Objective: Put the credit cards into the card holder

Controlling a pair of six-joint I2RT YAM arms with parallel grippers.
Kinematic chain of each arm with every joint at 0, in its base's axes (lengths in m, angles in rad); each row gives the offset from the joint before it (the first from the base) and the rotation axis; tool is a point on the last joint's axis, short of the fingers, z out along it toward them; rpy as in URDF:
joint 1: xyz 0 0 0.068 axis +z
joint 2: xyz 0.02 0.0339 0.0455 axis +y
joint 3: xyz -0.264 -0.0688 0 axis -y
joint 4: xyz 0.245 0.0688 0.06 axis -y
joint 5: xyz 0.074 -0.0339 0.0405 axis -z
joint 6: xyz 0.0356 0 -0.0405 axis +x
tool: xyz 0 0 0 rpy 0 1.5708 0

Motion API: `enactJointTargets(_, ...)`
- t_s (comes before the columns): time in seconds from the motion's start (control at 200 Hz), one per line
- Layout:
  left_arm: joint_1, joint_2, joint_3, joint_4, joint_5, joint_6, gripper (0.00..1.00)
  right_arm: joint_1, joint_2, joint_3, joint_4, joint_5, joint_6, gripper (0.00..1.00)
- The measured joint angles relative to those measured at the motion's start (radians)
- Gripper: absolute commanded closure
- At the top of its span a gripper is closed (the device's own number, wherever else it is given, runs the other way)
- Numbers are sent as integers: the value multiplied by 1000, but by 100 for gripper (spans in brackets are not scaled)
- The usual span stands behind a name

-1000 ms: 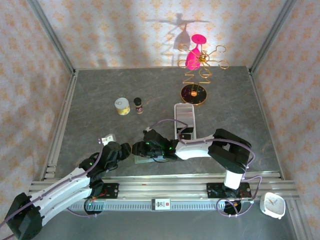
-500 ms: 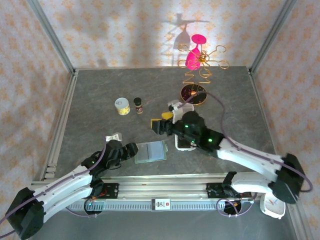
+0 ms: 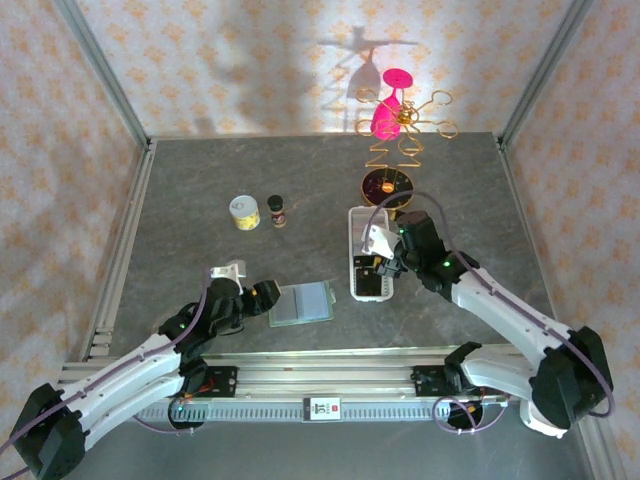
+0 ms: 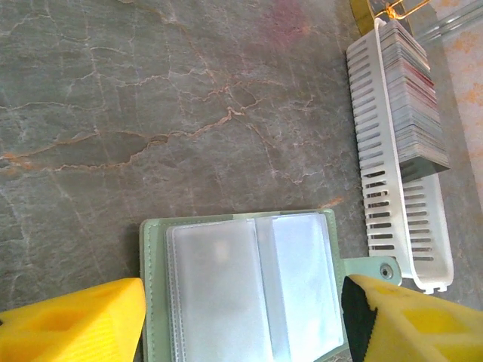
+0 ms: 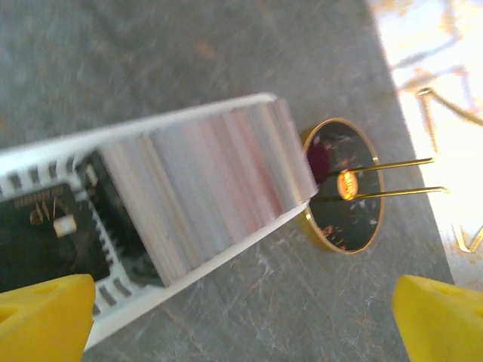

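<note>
Sage-green card holder (image 3: 303, 302): lies open and flat on the grey marbled table (image 3: 180, 190), toward the near edge. Its clear sleeves (image 4: 249, 286) face up, and the snap tab (image 4: 379, 268) sticks out on the tray side.
Credit cards (image 4: 411, 98): stand on edge, packed in a row, in the far part of the tray.
White slotted tray (image 3: 353, 240): long, running lengthwise away from me, to the right of the card holder and apart from it. A dark flat item (image 5: 45, 222) lies in its near end; I cannot tell what it is.
My left gripper (image 4: 243, 313): jaws spread less wide than the open card holder. From above it sits at the card holder's left end, low over the table. The yellow fingers (image 4: 75, 320) seem, in the wrist view, to flank the card holder's near edge; I cannot tell whether they touch it. Nothing is clamped.
My right gripper (image 5: 241, 317): jaws very wide, yellow fingertips (image 5: 441, 317) far apart, hanging over the tray with nothing gripped. The wrist view is blurred.
Gold stand (image 3: 386, 185): its round base sits just beyond the tray's far end, and its wire arms carry a pink piece (image 3: 388, 110).
Other items: a small yellow jar (image 3: 244, 211) and a dark bottle (image 3: 277, 210) stand side by side, farther back and well apart from the card holder.
</note>
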Motion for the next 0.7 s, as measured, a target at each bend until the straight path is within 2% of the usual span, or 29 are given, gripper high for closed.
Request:
enactJointTargets(0.195,0,-22,-1,-3,-1,-7,36,0,147,-5,71,-9,-114,9)
enactJointTargets(0.385,0,-27,-8,-3,-1,-30,42,0,273,18,125,-16,-174,11)
enactJointTargets(0.611,0,-6,-8,-6,-1,-34,45,0,350,43,159,-48,-196,13)
enactJointTargets(0.701,0,-5,-8,-11,-2,-34,46,0,374,66,166,-62,-199,20)
